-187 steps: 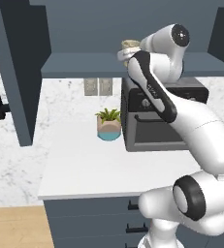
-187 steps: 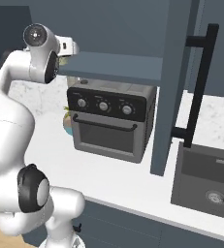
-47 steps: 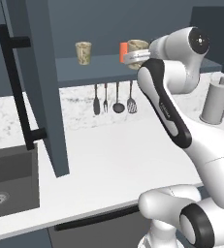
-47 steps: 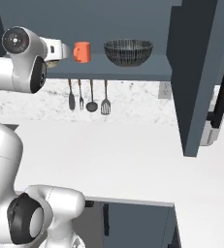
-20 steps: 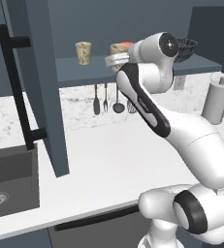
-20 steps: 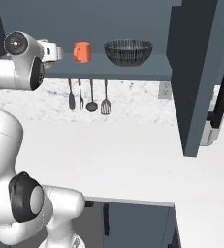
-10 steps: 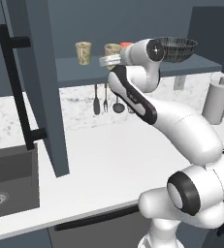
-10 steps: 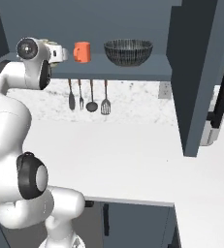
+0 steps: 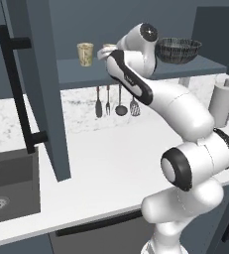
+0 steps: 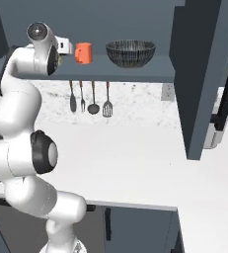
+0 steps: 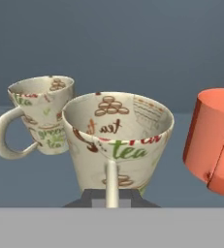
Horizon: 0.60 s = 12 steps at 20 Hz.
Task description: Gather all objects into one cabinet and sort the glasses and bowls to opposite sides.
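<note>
In the hand view a beige speckled cup (image 11: 118, 140) stands close ahead, its handle running down between the fingertips of my gripper (image 11: 112, 196), which is shut on it. A second beige cup (image 11: 40, 114) stands just to its left and the orange-red cup (image 11: 213, 140) to its right, all over the dark slate-blue cabinet's shelf (image 9: 76, 74). In the left base view the held cup (image 9: 108, 47) shows at the hand, with the other beige cup (image 9: 85, 53) further left. The black mesh bowl (image 10: 130, 52) sits on the shelf beyond the orange-red cup (image 10: 83, 53).
The open cabinet door (image 9: 41, 89) with its black bar handle (image 9: 18, 94) hangs at the left; another door (image 10: 197, 74) hangs at the right. Utensils (image 9: 115, 100) hang under the shelf. A paper-towel roll (image 9: 224, 101) stands on the white counter (image 9: 111, 158), and a sink (image 9: 7, 183) lies at the left.
The base has driven from the oven-like appliance to the open cabinet. In the last second the hand has carried the beige cup forward, deeper in over the shelf.
</note>
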Motion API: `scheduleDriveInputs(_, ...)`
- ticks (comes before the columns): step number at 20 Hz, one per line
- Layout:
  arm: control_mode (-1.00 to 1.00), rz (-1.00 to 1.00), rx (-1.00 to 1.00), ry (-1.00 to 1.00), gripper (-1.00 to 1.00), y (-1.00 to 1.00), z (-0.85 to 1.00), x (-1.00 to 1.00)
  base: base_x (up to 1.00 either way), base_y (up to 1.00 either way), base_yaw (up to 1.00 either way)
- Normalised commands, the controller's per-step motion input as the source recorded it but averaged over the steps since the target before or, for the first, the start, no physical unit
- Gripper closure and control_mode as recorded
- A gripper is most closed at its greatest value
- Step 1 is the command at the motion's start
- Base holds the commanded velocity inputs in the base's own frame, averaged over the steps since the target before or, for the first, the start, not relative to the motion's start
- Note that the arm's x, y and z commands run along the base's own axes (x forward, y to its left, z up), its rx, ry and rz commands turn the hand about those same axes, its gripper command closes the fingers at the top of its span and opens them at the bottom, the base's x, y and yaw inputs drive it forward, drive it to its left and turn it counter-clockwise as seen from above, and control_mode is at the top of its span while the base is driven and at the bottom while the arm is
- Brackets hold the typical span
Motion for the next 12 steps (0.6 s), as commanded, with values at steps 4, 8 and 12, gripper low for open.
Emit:
scheduleDriveInputs(4,-1.0,0.0,0.0,-0.04,1.0,0.03,0.0,0.51,0.0,0.0,0.0)
scheduleDriveInputs(8,-1.0,0.0,-0.01,-0.02,1.0,0.09,-0.13,0.36,0.0,0.0,0.0)
scheduleDriveInputs(12,-1.0,0.0,-0.04,-0.04,1.0,0.07,-0.36,0.15,0.0,0.0,0.0)
